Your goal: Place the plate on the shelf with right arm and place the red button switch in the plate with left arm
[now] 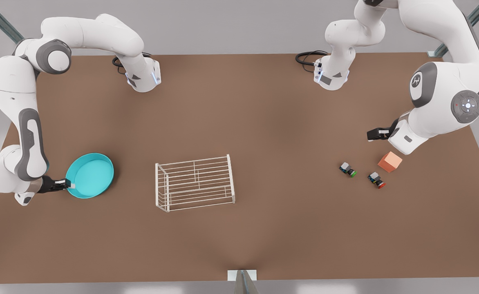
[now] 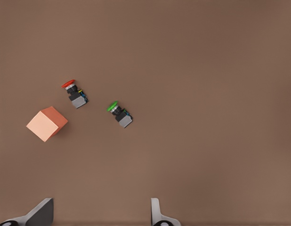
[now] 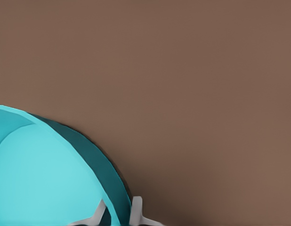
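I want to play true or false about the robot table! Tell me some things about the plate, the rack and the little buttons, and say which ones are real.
1. The plate sits on top of the shelf. False: it is on the table, to the front view's left of the shelf.
2. The right gripper pinches the plate's rim. True.
3. The red button switch lies in the plate. False: it lies on the table, near the orange cube.
4. The left gripper is open, holding nothing. True.
5. A green button switch lies near the red one. True.

Smooth turquoise plate [image 1: 90, 174], white wire shelf [image 1: 194, 182]
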### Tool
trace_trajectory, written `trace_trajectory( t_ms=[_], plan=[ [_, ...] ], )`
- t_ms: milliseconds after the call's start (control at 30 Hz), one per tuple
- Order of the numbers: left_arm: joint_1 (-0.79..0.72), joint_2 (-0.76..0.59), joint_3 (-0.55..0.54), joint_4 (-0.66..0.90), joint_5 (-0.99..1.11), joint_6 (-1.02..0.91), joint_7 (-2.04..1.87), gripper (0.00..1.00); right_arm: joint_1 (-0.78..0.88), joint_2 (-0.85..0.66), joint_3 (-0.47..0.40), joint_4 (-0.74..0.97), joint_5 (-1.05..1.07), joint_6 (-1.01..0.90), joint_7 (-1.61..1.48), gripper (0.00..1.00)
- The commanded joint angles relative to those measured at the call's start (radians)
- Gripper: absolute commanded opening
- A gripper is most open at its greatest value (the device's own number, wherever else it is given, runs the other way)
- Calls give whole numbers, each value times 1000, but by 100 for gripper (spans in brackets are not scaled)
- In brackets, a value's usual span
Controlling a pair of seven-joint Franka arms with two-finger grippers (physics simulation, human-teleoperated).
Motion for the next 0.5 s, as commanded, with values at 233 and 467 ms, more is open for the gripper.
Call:
trace_trajectory(
  t_ms=[233,467],
  plan=[
    [0,-1,0,-1,1,-1,-14,100,2,-39,9,2,20,-79,-17,25],
    [-1,-3,0,-7,1,-1,-24,100,5,-67,22,2,21,-104,-14,18]
  ],
)
